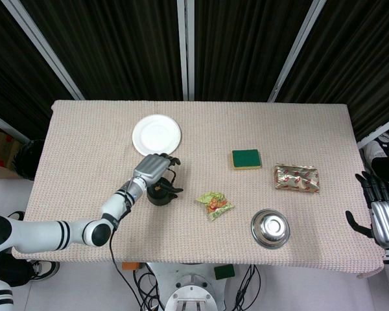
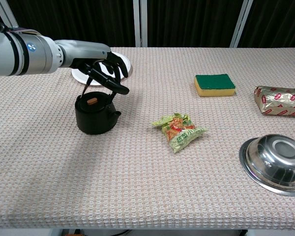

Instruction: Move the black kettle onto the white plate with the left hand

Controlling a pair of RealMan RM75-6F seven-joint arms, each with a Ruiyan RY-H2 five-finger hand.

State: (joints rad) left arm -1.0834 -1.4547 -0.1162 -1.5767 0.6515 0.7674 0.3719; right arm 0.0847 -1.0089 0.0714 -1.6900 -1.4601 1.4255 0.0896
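The black kettle (image 1: 160, 194) (image 2: 95, 114) stands on the table a little nearer than the white plate (image 1: 156, 135) (image 2: 80, 74). My left hand (image 1: 153, 170) (image 2: 104, 68) hovers just over the kettle with its fingers spread and angled forward. The thin upright handle (image 2: 88, 81) rises to the underside of the hand, and no finger is plainly wrapped around it. The plate is bare. My right hand (image 1: 382, 207) hangs past the table's right edge with its fingers apart, holding nothing; only the head view shows it.
A green snack packet (image 1: 214, 205) (image 2: 179, 131) lies right of the kettle. Further right are a steel bowl (image 1: 271, 228) (image 2: 276, 162), a green-topped sponge (image 1: 246, 159) (image 2: 215, 84) and a foil-wrapped package (image 1: 297, 178) (image 2: 280, 101).
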